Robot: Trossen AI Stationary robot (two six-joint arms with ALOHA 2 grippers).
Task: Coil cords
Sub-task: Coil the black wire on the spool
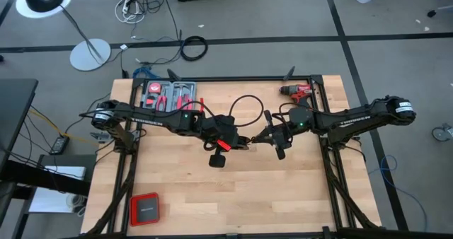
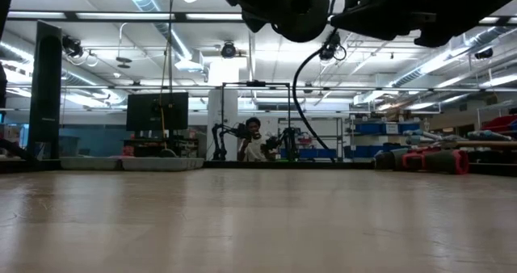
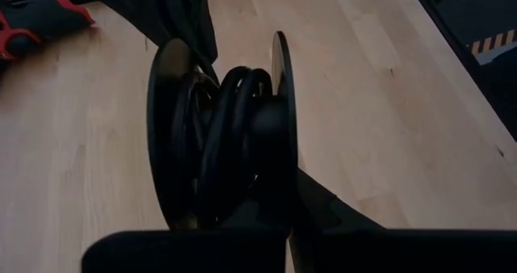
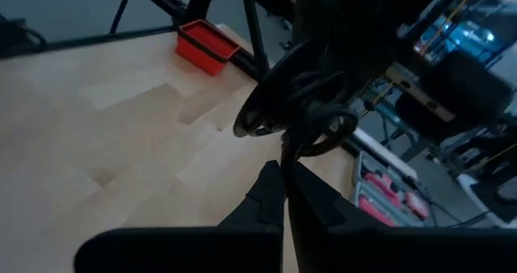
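Observation:
A thin black cord (image 1: 247,98) is partly wound on a black two-disc reel (image 3: 230,136), which hangs above the table's middle (image 1: 216,160). My left gripper (image 1: 219,147) is shut on the reel. From the reel the cord arcs toward the far edge and back, and a short bit spans to my right gripper (image 1: 257,141), which is shut on it. In the low view, the reel (image 2: 295,10) hangs high over the table and the cord hangs down nearly to the table top. The right wrist view shows the reel (image 4: 295,103) just beyond my right gripper (image 4: 283,188). My left gripper holds the reel at the near rim of one disc (image 3: 282,172), and the reel itself hides the fingertips. The fingers slant down from the table's left. The reel is lifted clear, with its discs on edge. My right gripper pinches the cord (image 4: 284,156) between its two fingertips, a short way from the reel. The fingers come nearly level from the table's right. The cord runs slack from the fingers to the reel, clear of the table.
A red drill (image 1: 297,90) lies at the far right. A tool tray (image 1: 170,94) sits at the far left and a red box (image 1: 145,209) at the near left. Bare wood lies toward the near edge. A person (image 2: 253,144) is in the room beyond.

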